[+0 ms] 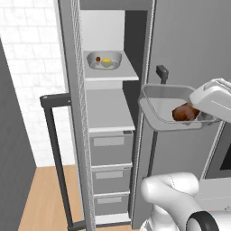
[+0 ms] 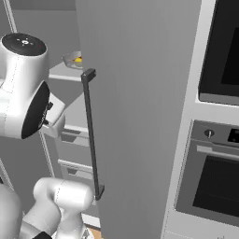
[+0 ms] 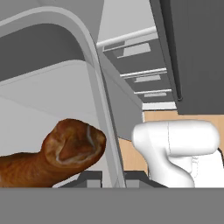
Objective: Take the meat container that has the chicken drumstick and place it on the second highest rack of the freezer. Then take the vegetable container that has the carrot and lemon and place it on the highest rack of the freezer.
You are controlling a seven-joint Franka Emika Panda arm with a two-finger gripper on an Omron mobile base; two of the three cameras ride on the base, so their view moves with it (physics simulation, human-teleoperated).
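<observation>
My gripper [image 3: 113,178] is shut on the rim of the meat container [image 1: 158,106], a shallow grey tray held in the air in front of the open freezer [image 1: 108,113]. The chicken drumstick [image 1: 182,113], glossy and reddish-brown, lies inside it near my hand, and fills the lower left of the hand view [image 3: 65,153]. The tray hangs right of the second highest rack [image 1: 110,121], a little above its level. On the highest rack [image 1: 113,74] stands the vegetable container [image 1: 104,61] with the yellow lemon [image 1: 106,61] and a small reddish bit of carrot [image 1: 98,59].
Three grey drawers [image 1: 110,146] sit under the racks. The freezer door [image 2: 135,116] stands open on the right with a long dark bar handle [image 2: 89,130]. Another dark handle [image 1: 56,149] stands on the left. Ovens [image 2: 219,182] are further right.
</observation>
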